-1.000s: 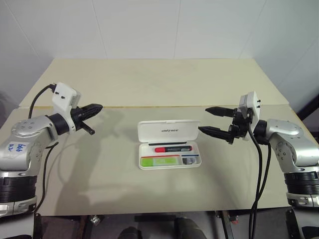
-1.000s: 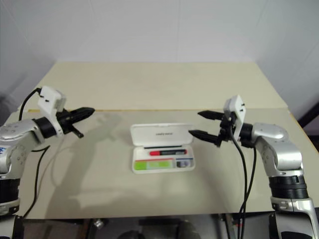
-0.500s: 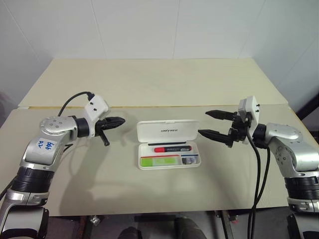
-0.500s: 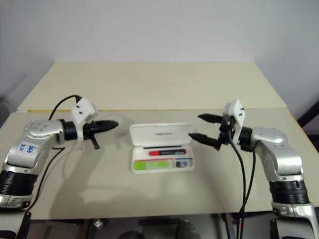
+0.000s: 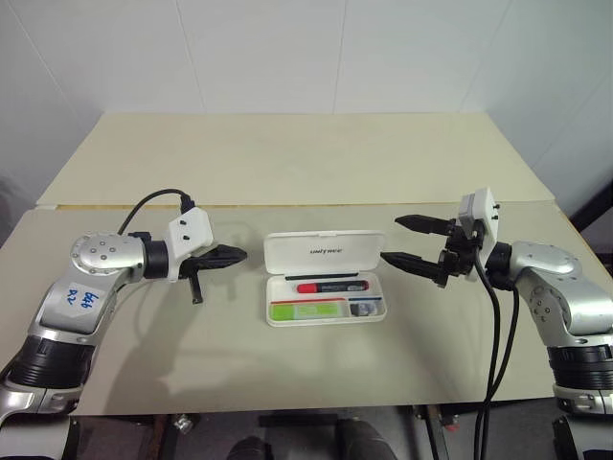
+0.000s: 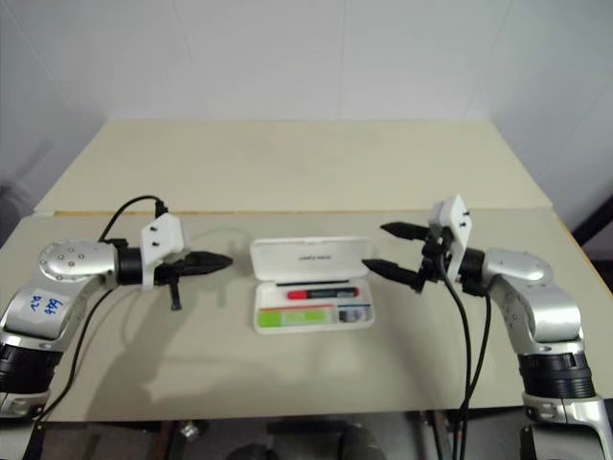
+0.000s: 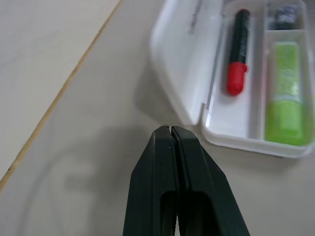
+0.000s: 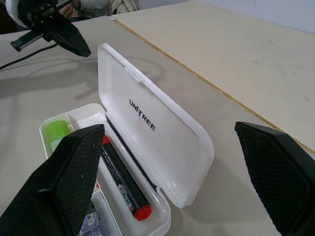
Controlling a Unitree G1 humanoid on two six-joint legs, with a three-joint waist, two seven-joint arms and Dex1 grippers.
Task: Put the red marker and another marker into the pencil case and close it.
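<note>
Beige table under white walls carries the pencil case at centre, lid open and raised behind the tray. Inside, the red marker lies in the rear slot, the lime-green marker in the front one. My left gripper, fingers pressed together and holding nothing, has swung in toward the case's left end since a second ago. My right gripper hovers spread wide and empty beside the right end. Bare tabletop surrounds the case.

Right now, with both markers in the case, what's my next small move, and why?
Probably nudge the shut left gripper under the lid's edge to tip it closed: the red marker and green marker already lie inside the pencil case, whose lid is open.
</note>
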